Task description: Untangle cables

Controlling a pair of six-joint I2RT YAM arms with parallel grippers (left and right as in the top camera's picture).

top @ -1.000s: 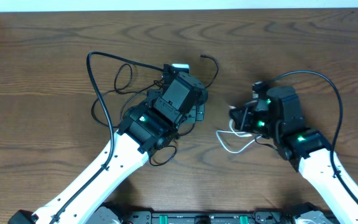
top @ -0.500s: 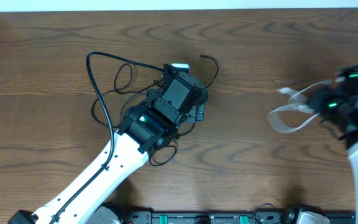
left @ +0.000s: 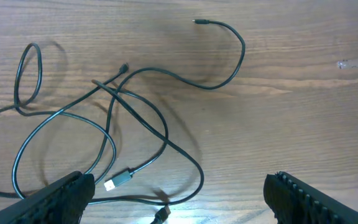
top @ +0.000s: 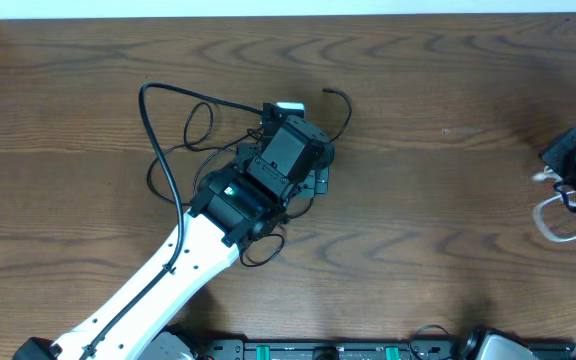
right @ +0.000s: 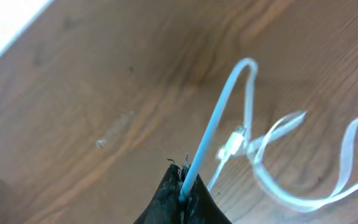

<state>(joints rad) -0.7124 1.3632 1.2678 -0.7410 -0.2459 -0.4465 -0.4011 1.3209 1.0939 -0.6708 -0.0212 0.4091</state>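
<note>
Thin black cables (top: 173,135) lie tangled on the wooden table left of centre; in the left wrist view they loop and cross (left: 135,118), with a USB plug (left: 118,182) near the bottom. My left gripper (left: 176,202) is open high above them, holding nothing; in the overhead view (top: 293,140) it sits over the tangle's right part. My right gripper (right: 183,186) is shut on the white cable (right: 222,118), whose loops hang blurred beyond it. In the overhead view the white cable (top: 551,218) shows at the far right edge beside the right gripper (top: 573,165).
The table's far edge meets a white wall (top: 288,8). A thicker black cord (top: 158,150) runs from the left arm across the tangle's left side. Bare wood (top: 438,130) lies between the two arms.
My right gripper has carried the white cable from the table's centre far to the right edge, away from the black tangle. The left arm and black cables have not moved.
</note>
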